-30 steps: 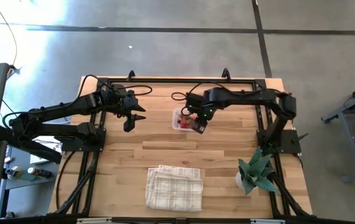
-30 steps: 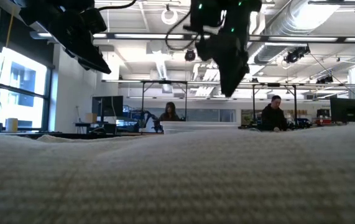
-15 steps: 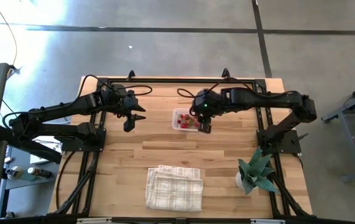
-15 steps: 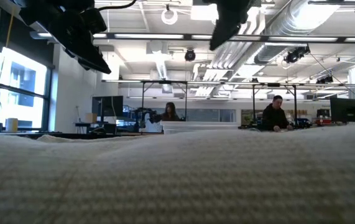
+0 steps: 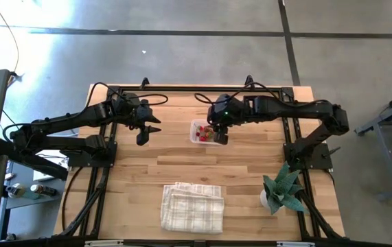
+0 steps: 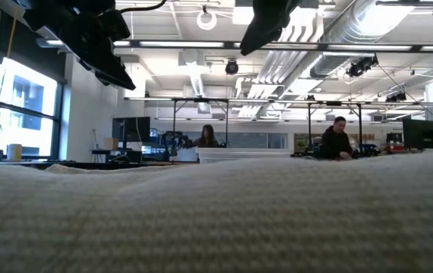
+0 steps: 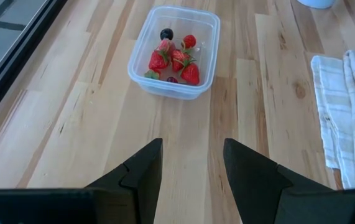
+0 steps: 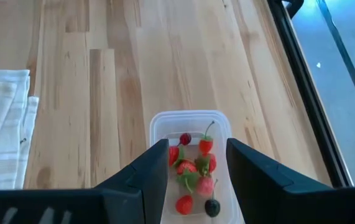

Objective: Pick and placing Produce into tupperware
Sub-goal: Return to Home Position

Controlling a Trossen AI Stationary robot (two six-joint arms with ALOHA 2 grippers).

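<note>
The clear tupperware (image 5: 194, 130) stands on the wooden table at mid-far, with the produce (image 7: 176, 62) lying in it: several red strawberries and a dark berry. My right gripper (image 5: 220, 136) hangs open above the tupperware's right side, slanting down at it, nothing between its fingers. In the right wrist view the tupperware (image 8: 158, 124) and produce (image 8: 193, 167) show between those fingers. My left gripper (image 5: 143, 134) waits open above the table to the left of the tupperware (image 7: 171, 90), also holding nothing.
A folded white checked cloth (image 5: 192, 207) lies near the front edge and fills the low view's foreground (image 6: 216, 220). A potted plant (image 5: 283, 192) stands at the front right. Black frame rails (image 5: 106, 158) run along the table's sides. Bare wood lies between tupperware and cloth.
My right gripper has risen from just above the tupperware to well above it, rolling and tipping as it went, with its fingers as far apart as before. The tupperware and produce have stayed in place.
</note>
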